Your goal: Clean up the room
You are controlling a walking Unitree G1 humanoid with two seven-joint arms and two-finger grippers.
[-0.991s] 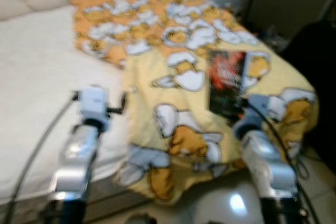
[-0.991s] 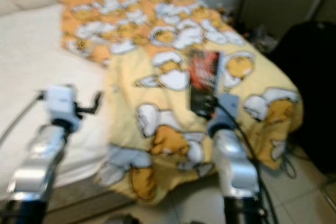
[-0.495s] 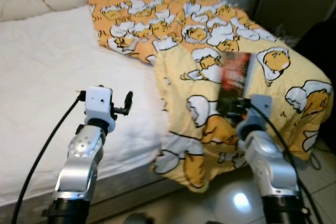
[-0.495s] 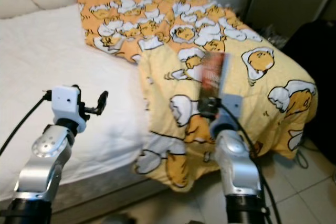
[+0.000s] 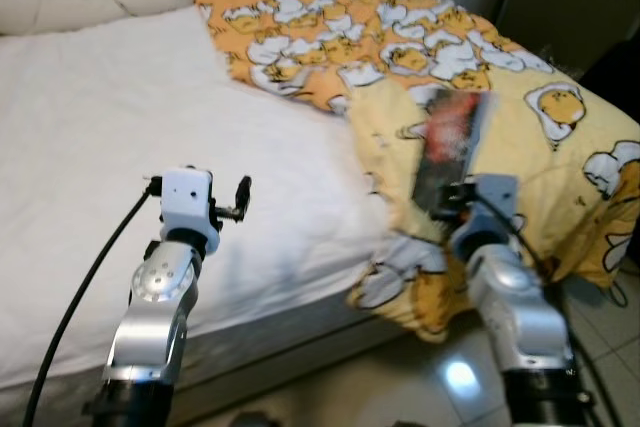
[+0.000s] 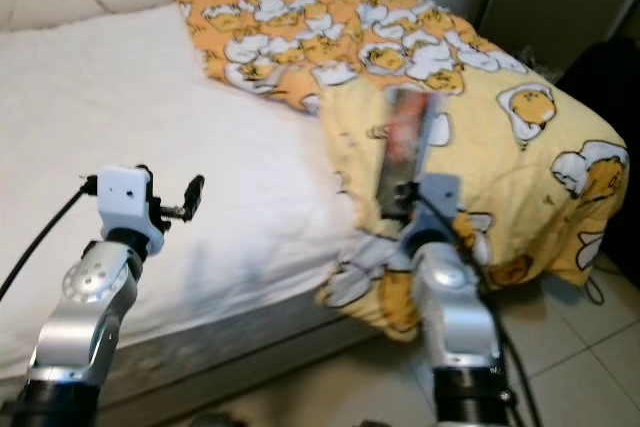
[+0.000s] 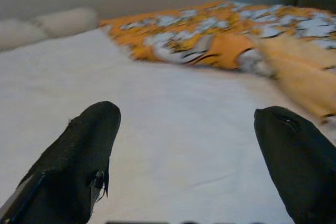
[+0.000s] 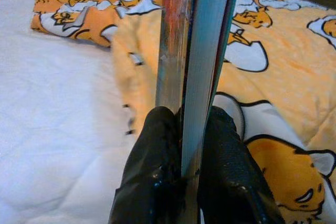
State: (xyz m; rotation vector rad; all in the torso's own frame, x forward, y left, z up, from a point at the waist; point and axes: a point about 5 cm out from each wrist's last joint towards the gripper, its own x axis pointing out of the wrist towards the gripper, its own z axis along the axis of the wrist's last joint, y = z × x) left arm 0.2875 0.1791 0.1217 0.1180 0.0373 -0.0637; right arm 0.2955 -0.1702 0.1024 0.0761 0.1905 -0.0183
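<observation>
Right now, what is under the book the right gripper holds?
The right gripper is shut on the book, held over the yellow patterned blanket, which is bunched on the bed's white sheet. Whatever lies beneath the blanket is covered.

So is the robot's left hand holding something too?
No, the left gripper has its fingers spread wide apart with just the white bed sheet between them.

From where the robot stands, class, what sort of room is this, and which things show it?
Most likely a bedroom: a bed with a white sheet, pillows at its head, and a yellow cartoon-print blanket thrown over one side.
</observation>
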